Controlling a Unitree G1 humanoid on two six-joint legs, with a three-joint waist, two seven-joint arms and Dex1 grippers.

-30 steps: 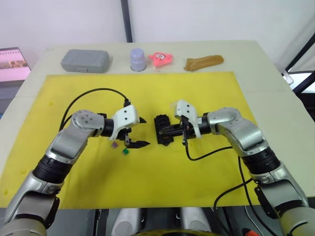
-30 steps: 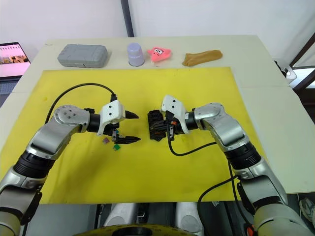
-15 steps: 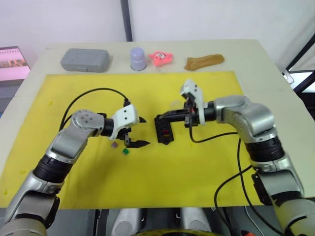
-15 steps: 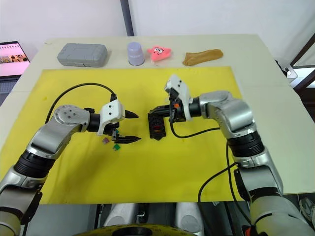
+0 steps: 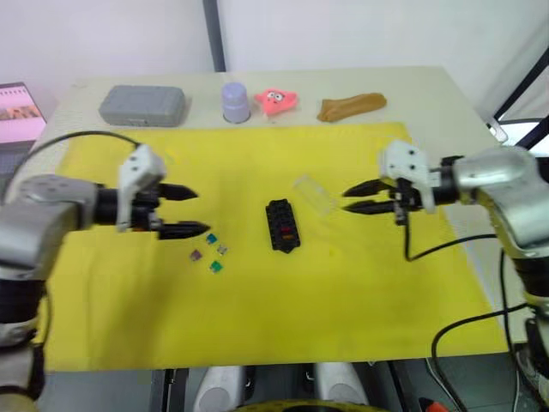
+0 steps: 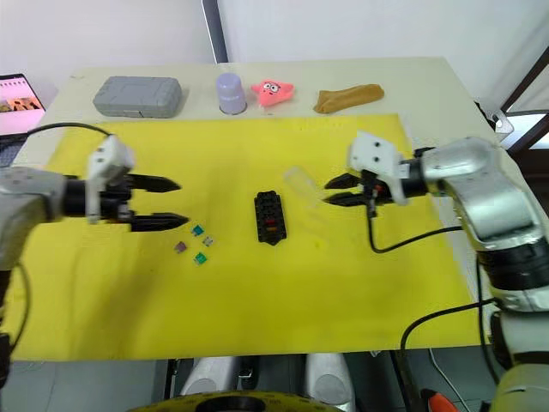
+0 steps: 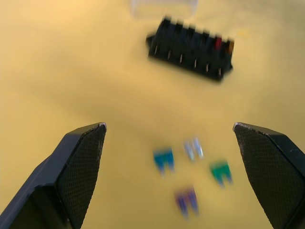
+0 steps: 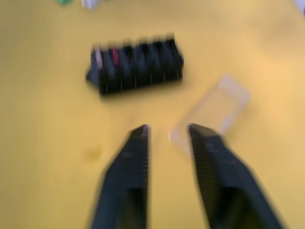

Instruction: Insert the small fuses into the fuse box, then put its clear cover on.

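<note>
The black fuse box [image 5: 281, 225] lies mid-mat on the yellow mat [image 5: 257, 326]. A red fuse [image 7: 218, 43] and an orange one sit in its end slots. Four loose small fuses lie to its left: teal [image 5: 212, 239], grey [image 5: 222, 249], purple [image 5: 196, 255] and green [image 5: 216, 267]. The clear cover [image 5: 315, 193] lies flat just right of and behind the box. My left gripper [image 5: 202, 211] is open and empty, left of the loose fuses. My right gripper [image 5: 346, 200] is open and empty, its tips beside the cover's right end.
Along the table's far edge stand a grey case [image 5: 141, 105], a lavender cup [image 5: 234, 101], a pink toy [image 5: 276, 100] and a brown cloth-like lump [image 5: 352, 106]. A laptop [image 5: 19, 101] sits at the far left.
Both arms have drawn back from the fuse box, the left one leftward and the right one rightward. The right gripper has left the box. The camera has also shifted.
</note>
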